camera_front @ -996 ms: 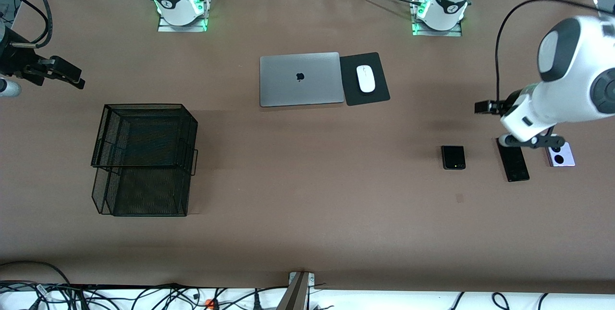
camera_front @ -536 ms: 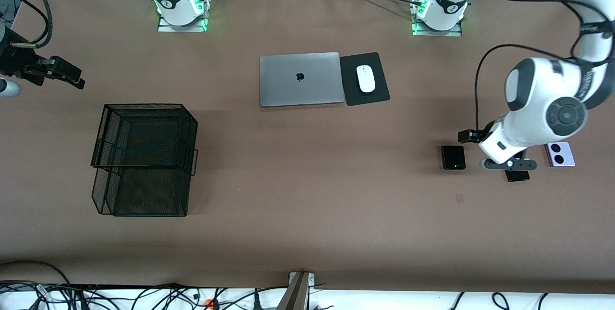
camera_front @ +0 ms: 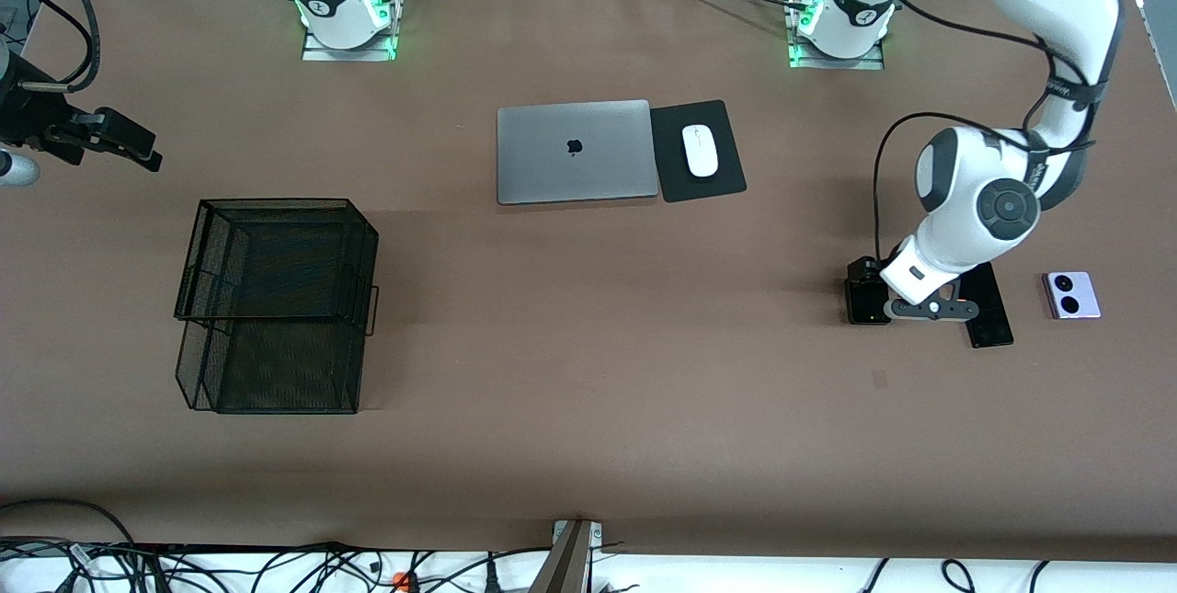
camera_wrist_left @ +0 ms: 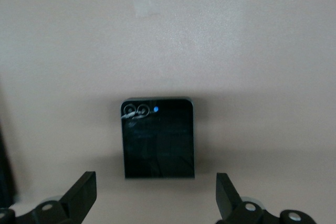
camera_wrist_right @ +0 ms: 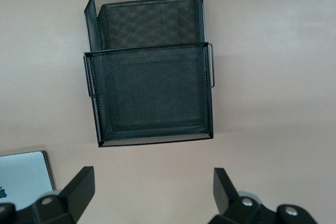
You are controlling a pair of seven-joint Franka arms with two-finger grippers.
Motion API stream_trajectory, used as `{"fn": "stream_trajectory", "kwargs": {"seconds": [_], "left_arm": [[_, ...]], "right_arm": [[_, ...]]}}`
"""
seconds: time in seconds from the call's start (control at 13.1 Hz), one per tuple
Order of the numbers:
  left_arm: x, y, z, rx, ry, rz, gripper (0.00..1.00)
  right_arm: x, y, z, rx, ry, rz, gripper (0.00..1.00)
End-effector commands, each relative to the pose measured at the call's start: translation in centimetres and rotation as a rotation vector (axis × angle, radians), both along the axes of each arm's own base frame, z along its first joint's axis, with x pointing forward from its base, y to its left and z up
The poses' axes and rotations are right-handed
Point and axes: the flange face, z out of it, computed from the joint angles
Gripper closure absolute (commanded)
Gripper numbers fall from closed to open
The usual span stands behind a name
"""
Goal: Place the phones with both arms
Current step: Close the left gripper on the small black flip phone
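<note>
Brown worktop point(camera_front: 588, 409), two arm bases along one edge. Black flip phone point(camera_front: 867, 301) flat near the left arm's end, beside slim black slab phone point(camera_front: 988, 308) and lavender phone point(camera_front: 1071, 294). Directly above the flip phone: left gripper point(camera_wrist_left: 155, 200), fingers spread wide, empty. Right gripper point(camera_wrist_right: 152, 198) parked high over mesh basket point(camera_front: 276, 303), likewise spread, waiting.

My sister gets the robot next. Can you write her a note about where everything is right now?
Left gripper: open, over the black flip phone, holding nothing.
Right gripper: open, empty, waiting up high at the right arm's end, looking down on the mesh tray.
The flip phone, the slim black phone and the lavender phone all lie on the table.
Done: nothing placed. Left: all three phones.
</note>
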Motion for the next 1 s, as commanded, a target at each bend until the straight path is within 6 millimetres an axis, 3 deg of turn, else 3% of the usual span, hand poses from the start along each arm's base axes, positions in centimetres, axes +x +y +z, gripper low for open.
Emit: {"fn": "stream_trajectory", "kwargs": {"seconds": [0.0,0.31,0.92], "left_arm": [[0.3,-0.1,-2.2,-0.007,-0.021,-0.01,0.0],[0.2,0.2,-4.5,-0.006,-0.035,-0.011,0.0],[0.2,0.4,-5.3,-0.006,-0.031,-0.008,0.02]], "right_arm": [[0.4,-0.1,0.4,0.016,-0.021,-0.014,0.0],[0.4,-1.4,1.4,0.015,-0.043,-0.038,0.0],[0.7,-0.9,0.9,0.02,-0.031,-0.031,0.0]]}}
